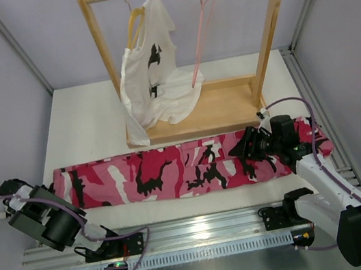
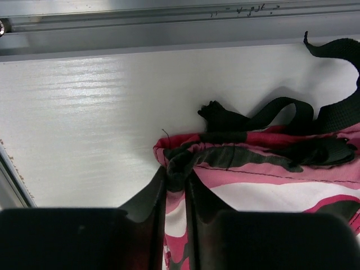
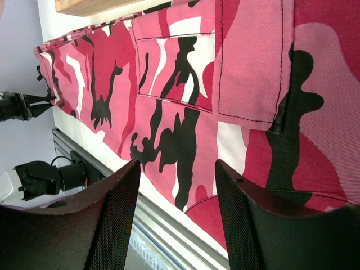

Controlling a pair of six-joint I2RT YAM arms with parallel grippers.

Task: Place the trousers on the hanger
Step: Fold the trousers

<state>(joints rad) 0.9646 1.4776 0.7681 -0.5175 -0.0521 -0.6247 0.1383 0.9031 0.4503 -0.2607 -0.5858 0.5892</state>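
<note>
Near the left edge of the desk (image 1: 88, 122), the left gripper (image 2: 177, 177) pinches one end of the trousers (image 1: 173, 171), while the right gripper (image 3: 177, 166) hangs released above them.

The left gripper (image 2: 177, 179), low by the left edge of the table (image 1: 92, 122), pinches a corner of the trousers (image 2: 264, 169). The right gripper (image 3: 177, 171) hangs with jaws apart, its arm bent forward.

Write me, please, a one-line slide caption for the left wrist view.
Left gripper pinches a corner of the camouflage trousers lying on the white table, black straps beside it.
</note>
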